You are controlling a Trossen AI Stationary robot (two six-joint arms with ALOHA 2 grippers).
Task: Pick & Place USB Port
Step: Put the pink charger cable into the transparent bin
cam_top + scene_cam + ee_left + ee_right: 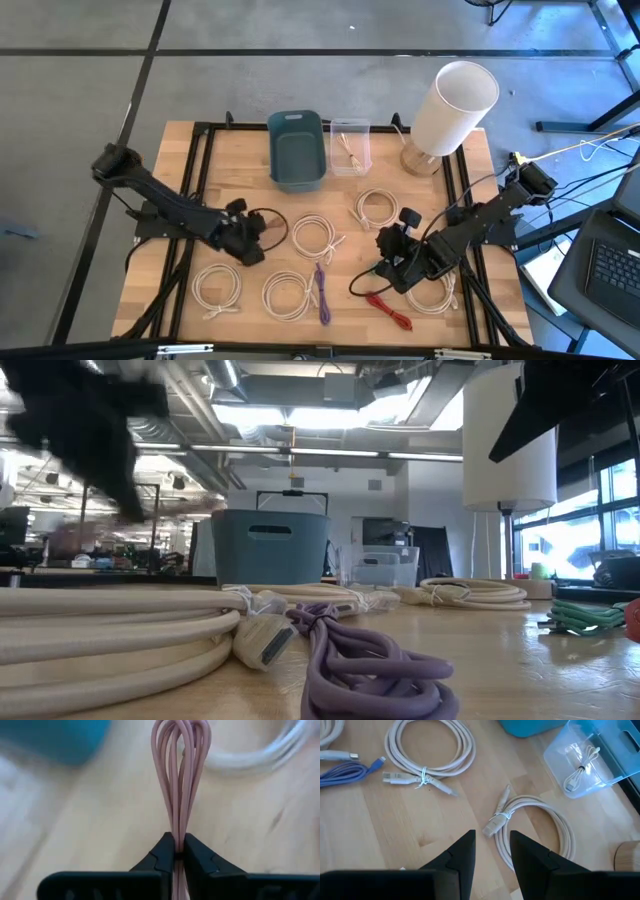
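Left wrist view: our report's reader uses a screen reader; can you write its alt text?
The left tool is shut on a thin pink coiled cable, pinching its strands together above a light wooden table. A blurred white cable coil lies beyond.

Lying spread over the wooden table (190, 140): several coiled white cables (314, 238), a purple cable (321, 291) and a red cable (391, 309) toward the near edge. Standing along the far edge: a blue bin (296, 150), a clear container (349, 147), a white lamp (452, 104). Reaching inward from the sides: left gripper (258, 233), right gripper (397, 232).
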